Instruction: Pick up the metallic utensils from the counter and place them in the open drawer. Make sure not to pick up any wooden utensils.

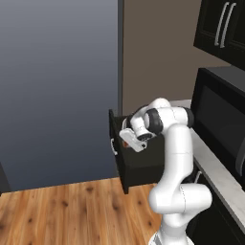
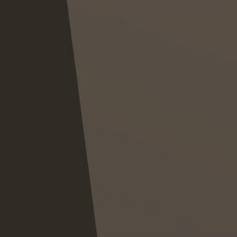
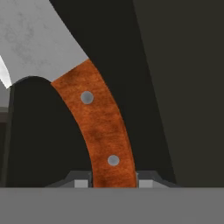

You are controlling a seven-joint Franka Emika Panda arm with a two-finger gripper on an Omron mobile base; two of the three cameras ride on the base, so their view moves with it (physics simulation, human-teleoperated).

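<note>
my gripper (image 3: 114,181) is clamped on the knife (image 3: 98,118) handle. it sits inside the open drawer (image 1: 139,165).

1. A grey-blue wall (image 1: 57,86) meets a brown wall (image 1: 158,48).
2. Warm wood-plank floor (image 1: 72,215) lies below.
3. Black upper cabinets (image 1: 222,28) with silver bar handles hang above a black microwave (image 1: 217,119).
</note>
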